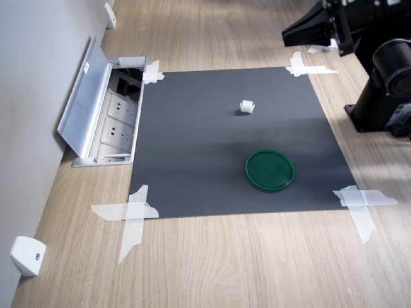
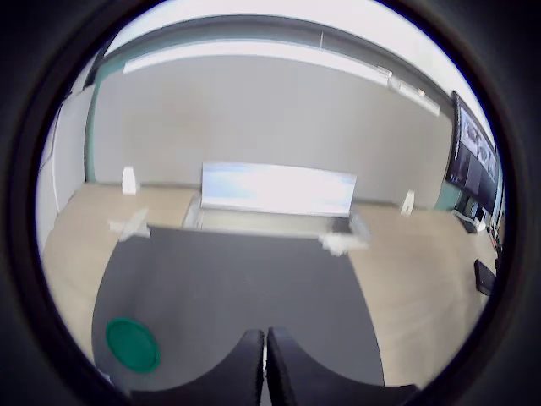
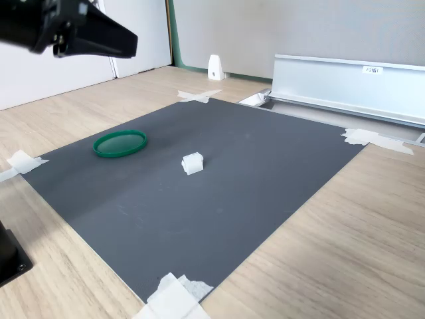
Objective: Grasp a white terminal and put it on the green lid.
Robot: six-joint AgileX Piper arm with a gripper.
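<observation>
Showing task start, nothing done yet: terminal (image 1: pixel 248 106) lies loose on mat (image 1: pixel 192 128), well apart from empty lid (image 1: pixel 270 170). Gripper (image 2: pixel 265 372) raised off mat, jaws pressed together, holding nothing. Left: approach, grasp, carry, place.

Both exterior views bright, evenly lit and sharp with soft shadows on the dark mat (image 1: pixel 218 147), mild sheen on the green lid (image 3: pixel 120 143); wrist view is fisheye with a black vignette ring, soft focus, blown-out silver panel (image 2: pixel 277 189).
</observation>
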